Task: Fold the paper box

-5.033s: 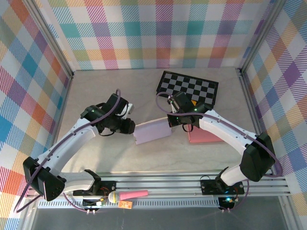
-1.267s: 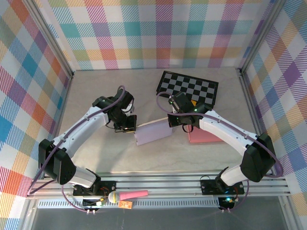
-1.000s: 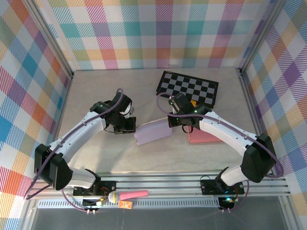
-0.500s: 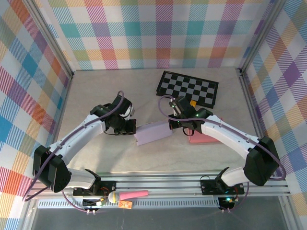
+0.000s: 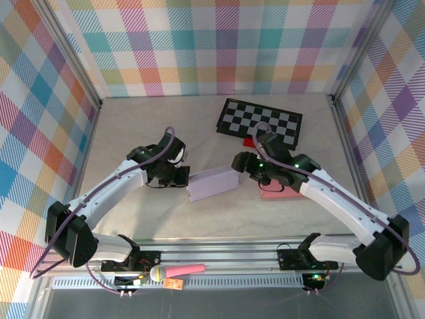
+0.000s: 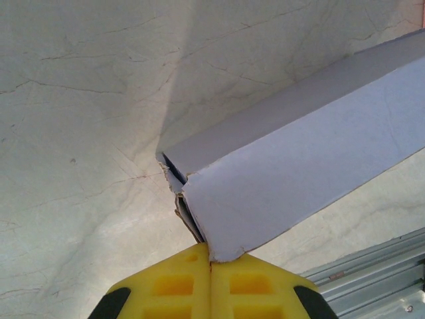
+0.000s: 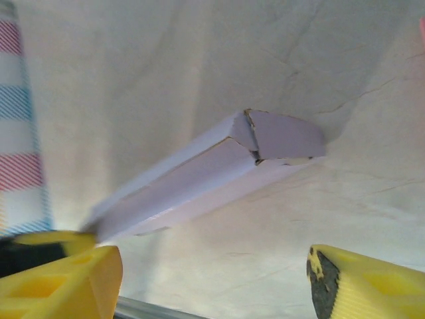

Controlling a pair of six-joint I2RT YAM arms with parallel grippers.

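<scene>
On the aluminium rail along the near edge lies a pink-handled stick with a pale round head (image 5: 176, 271). A small orange tag (image 5: 174, 284) sits at its 6 o'clock.

Farther in, near the middle of the pale, marble-patterned desk (image 5: 133, 123), lies the long lavender paper box (image 5: 212, 184). It is flat on its side, its length running from 8 o'clock to 2 o'clock in the top view.

The left pincer (image 6: 210, 269) is clenched, its yellow tips pressed together at the box's 9 o'clock end. They meet the lower corner of that end, where ragged paper layers show. Whether any paper is nipped between the tips cannot be told.

The right pincer (image 7: 212, 282) is released, its yellow fingers (image 7: 63, 282) spread wide. It hangs just off the box's 3 o'clock end without touching it. In the right wrist view that end's flaps look folded shut.

At the box's 3 o'clock, partly under the right arm, a flat pink slab (image 5: 284, 193) lies on the desk.

At 1 o'clock from the box a small red piece (image 5: 249, 141) sits at the near edge of a black-and-white chequered board (image 5: 262, 121).

Plaid pastel walls (image 5: 219, 46) close the far side.
</scene>
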